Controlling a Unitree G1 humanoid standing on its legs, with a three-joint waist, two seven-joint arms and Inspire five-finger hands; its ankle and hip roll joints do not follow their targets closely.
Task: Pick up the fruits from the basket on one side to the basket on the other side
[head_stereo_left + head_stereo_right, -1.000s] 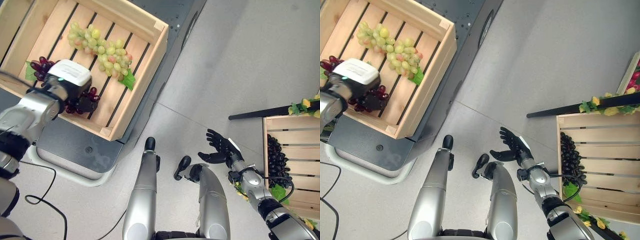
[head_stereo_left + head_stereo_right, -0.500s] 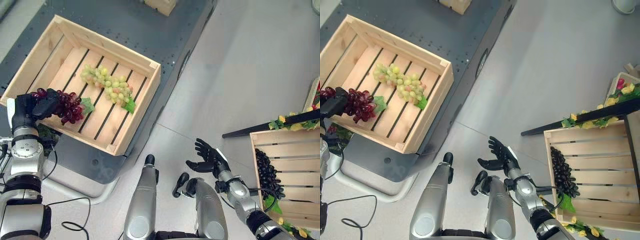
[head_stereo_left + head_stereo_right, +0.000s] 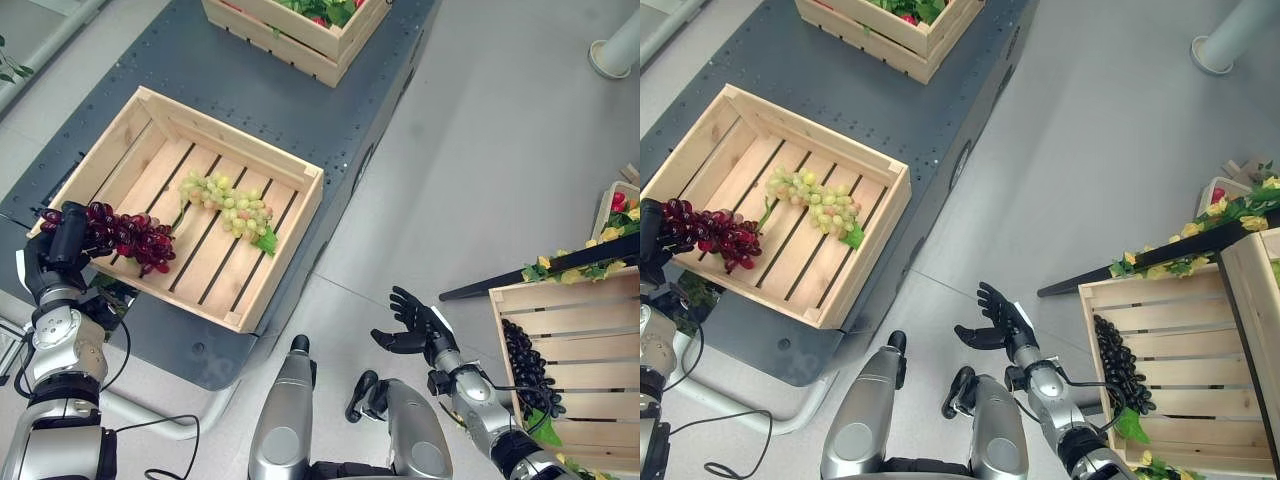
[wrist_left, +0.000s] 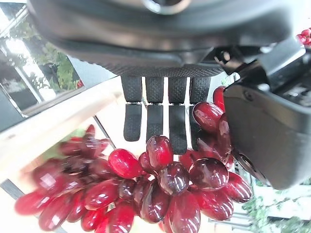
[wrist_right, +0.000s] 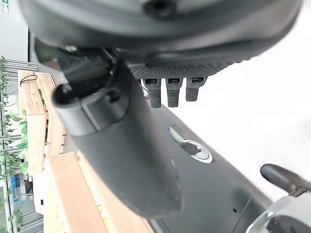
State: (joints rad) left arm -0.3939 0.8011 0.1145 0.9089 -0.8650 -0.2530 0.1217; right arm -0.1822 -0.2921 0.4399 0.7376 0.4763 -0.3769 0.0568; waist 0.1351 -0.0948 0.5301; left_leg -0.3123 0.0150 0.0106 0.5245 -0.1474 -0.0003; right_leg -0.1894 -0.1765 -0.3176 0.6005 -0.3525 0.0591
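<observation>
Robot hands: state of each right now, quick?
Left robot hand: shut on the red grapes.
Right robot hand: open, holding nothing.

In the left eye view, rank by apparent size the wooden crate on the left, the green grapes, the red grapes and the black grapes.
1. wooden crate
2. green grapes, red grapes and black grapes: too alike to rank; the red bunch is lifted in the left hand, nearer the camera.

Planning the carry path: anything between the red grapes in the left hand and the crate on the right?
Yes: the left crate with the green grapes, and the right hand and arm. The left hand holds the red grapes over the left crate's edge; beyond that crate, floor leads to the right crate, where black grapes lie.
</observation>
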